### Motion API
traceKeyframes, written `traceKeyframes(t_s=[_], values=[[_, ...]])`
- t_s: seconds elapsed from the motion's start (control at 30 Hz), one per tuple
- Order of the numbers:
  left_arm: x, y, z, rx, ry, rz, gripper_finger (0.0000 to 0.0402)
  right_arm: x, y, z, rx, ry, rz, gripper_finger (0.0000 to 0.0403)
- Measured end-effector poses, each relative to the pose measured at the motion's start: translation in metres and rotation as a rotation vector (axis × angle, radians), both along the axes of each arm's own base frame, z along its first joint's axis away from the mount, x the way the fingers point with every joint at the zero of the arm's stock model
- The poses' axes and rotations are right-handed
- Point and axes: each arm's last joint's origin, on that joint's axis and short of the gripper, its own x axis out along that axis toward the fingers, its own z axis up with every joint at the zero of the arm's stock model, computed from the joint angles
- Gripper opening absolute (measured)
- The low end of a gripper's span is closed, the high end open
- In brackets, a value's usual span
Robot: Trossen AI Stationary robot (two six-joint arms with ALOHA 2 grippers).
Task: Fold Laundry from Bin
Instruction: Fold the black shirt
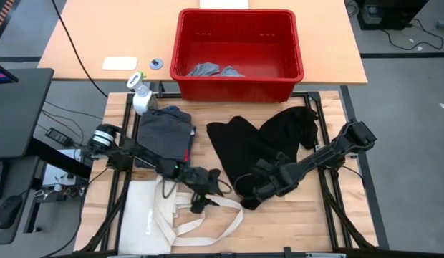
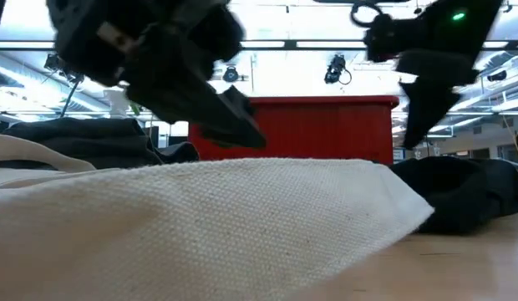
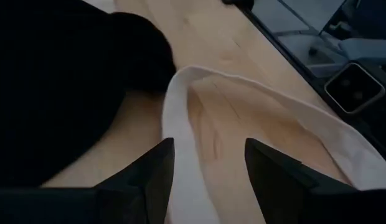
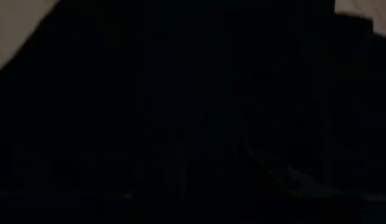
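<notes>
The red bin stands at the far side, with light grey laundry lying on its floor. A large black piece lies spread on the wooden table, and a folded dark grey piece lies to its left. A cream tote bag lies at the near left. My left gripper hangs open just above the tote's handle strap, one finger on each side of it, beside the black piece. My right gripper hovers over the black piece's near edge; its wrist view shows mostly dark cloth.
A white spray bottle stands at the table's far left corner. A white card and a small roll lie on the tan table behind. Bare wood shows at the near right.
</notes>
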Motion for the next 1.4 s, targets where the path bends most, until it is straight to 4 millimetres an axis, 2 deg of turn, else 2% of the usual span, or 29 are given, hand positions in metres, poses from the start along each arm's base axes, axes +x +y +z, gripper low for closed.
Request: traceKeyframes(t_s=[0.2,0.3,0.43,0.53,0.73,1.0,1.23,1.4], values=[[0.027,-0.048,-0.003,0.128,0.183,-0.054,0.0201,-0.019,0.021,0.001,-0.029,-0.029,-0.077,0.0151],[0.041,-0.066,-0.002,0.091,0.284,-0.073,0.0201,-0.023,0.033,0.001,-0.044,-0.114,-0.086,0.0151],[0.051,-0.079,-0.002,-0.053,0.364,-0.144,0.0201,-0.027,0.047,0.003,-0.066,-0.219,-0.068,0.0151],[0.055,-0.079,-0.002,-0.126,0.399,-0.139,0.0201,-0.029,0.055,0.003,-0.067,-0.273,-0.053,0.0151],[0.063,-0.068,-0.002,-0.245,0.444,-0.015,0.0201,-0.032,0.063,0.001,-0.081,-0.297,-0.024,0.0151],[0.069,-0.067,-0.007,-0.269,0.419,0.002,0.0196,-0.033,0.062,-0.001,-0.112,-0.327,-0.020,0.0151],[0.072,-0.068,-0.004,-0.259,0.355,0.044,0.0157,-0.033,0.058,-0.009,-0.117,-0.333,-0.030,0.0151],[0.076,-0.069,-0.019,-0.231,0.337,0.041,0.0101,-0.033,0.058,-0.008,-0.122,-0.338,-0.025,0.0151]])
